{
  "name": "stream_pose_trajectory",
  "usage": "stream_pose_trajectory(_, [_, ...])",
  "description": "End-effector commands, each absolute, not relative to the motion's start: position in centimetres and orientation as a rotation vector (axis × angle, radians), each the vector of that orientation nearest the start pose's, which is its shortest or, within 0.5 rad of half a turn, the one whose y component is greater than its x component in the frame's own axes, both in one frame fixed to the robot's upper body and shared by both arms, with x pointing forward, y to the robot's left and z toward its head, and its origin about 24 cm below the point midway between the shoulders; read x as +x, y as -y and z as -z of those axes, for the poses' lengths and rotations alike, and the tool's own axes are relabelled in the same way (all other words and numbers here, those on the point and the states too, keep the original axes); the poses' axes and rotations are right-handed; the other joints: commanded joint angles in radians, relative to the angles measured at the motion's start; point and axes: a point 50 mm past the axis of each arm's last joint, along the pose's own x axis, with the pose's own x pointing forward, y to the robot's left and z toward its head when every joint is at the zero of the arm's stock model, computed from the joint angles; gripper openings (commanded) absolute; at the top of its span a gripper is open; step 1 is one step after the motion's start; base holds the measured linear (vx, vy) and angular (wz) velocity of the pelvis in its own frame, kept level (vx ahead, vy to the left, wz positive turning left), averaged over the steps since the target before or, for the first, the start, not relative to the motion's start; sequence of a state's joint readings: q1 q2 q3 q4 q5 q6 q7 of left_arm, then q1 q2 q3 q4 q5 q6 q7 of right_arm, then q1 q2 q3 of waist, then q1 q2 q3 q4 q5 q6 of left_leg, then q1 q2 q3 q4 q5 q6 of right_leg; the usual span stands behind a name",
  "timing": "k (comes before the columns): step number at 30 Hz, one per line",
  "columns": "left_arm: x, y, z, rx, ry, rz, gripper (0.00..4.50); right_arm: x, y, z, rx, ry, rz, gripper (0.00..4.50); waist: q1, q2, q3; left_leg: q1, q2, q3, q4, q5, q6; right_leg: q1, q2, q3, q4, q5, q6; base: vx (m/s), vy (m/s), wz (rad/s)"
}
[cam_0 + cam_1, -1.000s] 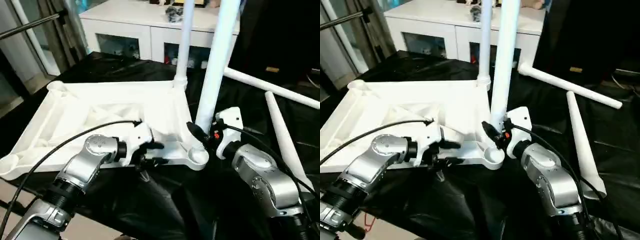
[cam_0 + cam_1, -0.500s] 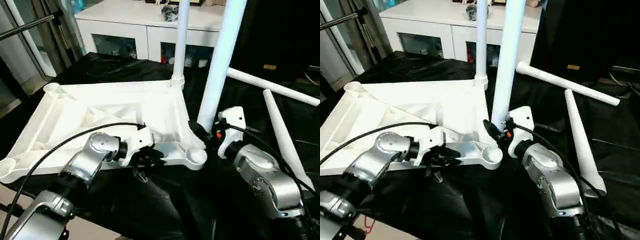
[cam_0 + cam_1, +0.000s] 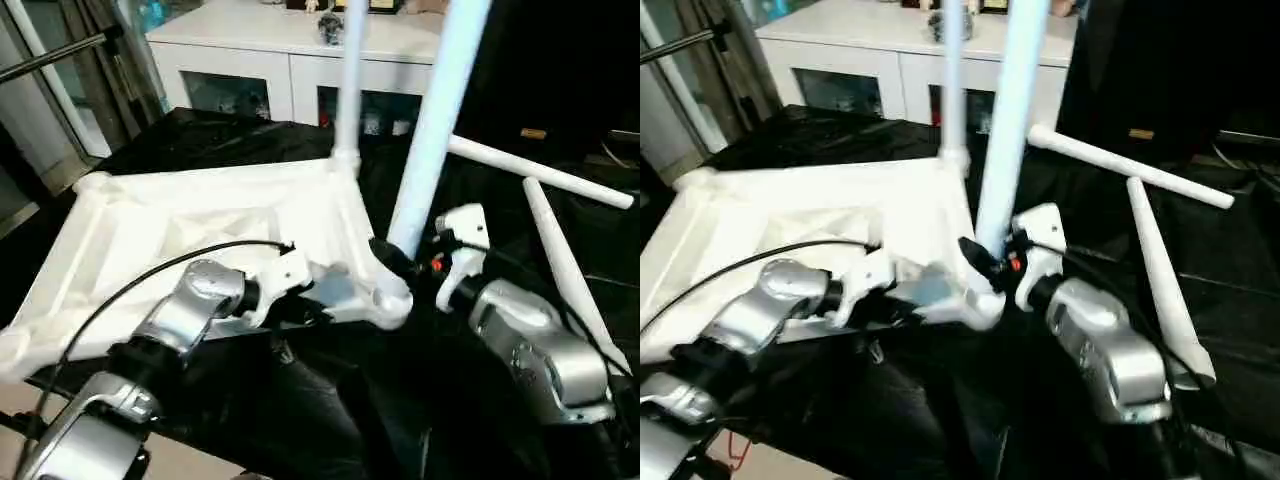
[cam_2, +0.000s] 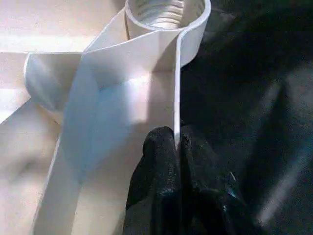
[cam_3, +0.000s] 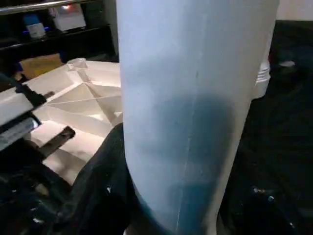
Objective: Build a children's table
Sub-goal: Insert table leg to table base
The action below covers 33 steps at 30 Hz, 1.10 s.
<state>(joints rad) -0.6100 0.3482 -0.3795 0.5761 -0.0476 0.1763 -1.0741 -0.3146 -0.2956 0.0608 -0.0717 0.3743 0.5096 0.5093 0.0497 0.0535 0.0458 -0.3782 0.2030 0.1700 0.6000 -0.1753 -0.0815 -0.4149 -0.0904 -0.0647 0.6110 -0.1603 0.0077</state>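
Two end effectors work at the near corner of the upturned tabletop [image 3: 200, 225], which lies on the black-draped surface [image 3: 330, 400]. Left end effector [image 4: 177, 147], wider a second ago, now pinches the tabletop's thin rim beside the corner socket [image 4: 166, 12]. Right end effector [image 3: 395, 262], half hidden by the upright leg [image 3: 430, 120], grips it near its base. Leg tops are cut off. Two legs [image 3: 560, 265] lie loose.

No text, label, brand or number can be read anywhere in these views. A small tan tag [image 3: 534, 133] sits on the dark wall right of the cabinet [image 3: 250, 45], but any writing on it is too small to make out.
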Motion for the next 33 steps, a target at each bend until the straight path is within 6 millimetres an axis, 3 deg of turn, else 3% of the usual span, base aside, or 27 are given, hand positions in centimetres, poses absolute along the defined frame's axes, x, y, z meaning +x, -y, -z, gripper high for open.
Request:
stream_pose_trajectory(1, [32.8,-11.2,-6.1,0.304,-0.375,1.219,0.00,30.0,13.7,-10.1,0.029,-0.156,-0.693,1.91,0.006,-0.012,-0.066,0.006,0.004,-0.001,-0.071,-0.255,0.002,0.055,-0.039,0.031,-0.087,-0.354,-0.162,0.000,0.000,0.00])
stream_pose_trajectory(4, [32.8,-11.1,-5.5,0.349,-0.384,1.196,0.00,30.5,13.7,-9.9,0.019,-0.170,-0.683,1.91,0.007,-0.018,-0.071,0.002,0.006,0.000,-0.069,-0.211,0.013,0.058,-0.038,0.032,-0.080,-0.289,-0.175,0.000,0.000,0.00])
stream_pose_trajectory(11, [33.0,-10.7,-5.8,0.282,-0.345,1.164,0.00,31.1,13.9,-9.3,-0.016,-0.233,-0.686,1.91,0.011,-0.017,-0.075,0.001,0.008,0.003,-0.062,-0.149,0.046,0.060,-0.038,0.032,-0.067,-0.178,-0.216,0.000,0.000,0.00])
stream_pose_trajectory(18, [32.5,-10.4,-5.6,0.278,-0.346,1.224,0.00,31.8,13.9,-8.8,-0.004,-0.239,-0.670,1.91,0.013,-0.014,-0.073,0.003,0.008,0.004,-0.064,-0.181,0.038,0.059,-0.040,0.032,-0.074,-0.223,-0.211,0.000,0.000,0.00])
stream_pose_trajectory(19, [32.4,-10.4,-5.6,0.278,-0.348,1.237,0.00,32.0,13.9,-8.7,-0.003,-0.239,-0.669,1.91,0.013,-0.010,-0.073,0.005,0.008,0.003,-0.064,-0.188,0.034,0.058,-0.041,0.032,-0.073,-0.229,-0.211,0.000,0.000,0.00])
stream_pose_trajectory(24, [32.2,-10.3,-5.4,0.290,-0.360,1.255,0.00,32.5,13.8,-8.2,0.019,-0.254,-0.652,1.91,0.013,-0.013,-0.071,0.007,0.009,0.004,-0.066,-0.211,0.026,0.056,-0.040,0.032,-0.077,-0.253,-0.208,0.000,0.000,0.00])
stream_pose_trajectory(33, [32.0,-10.3,-4.9,0.328,-0.387,1.265,0.00,32.3,14.2,-6.7,0.133,-0.261,-0.636,1.91,0.012,-0.009,-0.071,0.005,0.009,0.003,-0.068,-0.214,0.028,0.058,-0.041,0.032,-0.076,-0.240,-0.213,0.000,0.000,0.00])
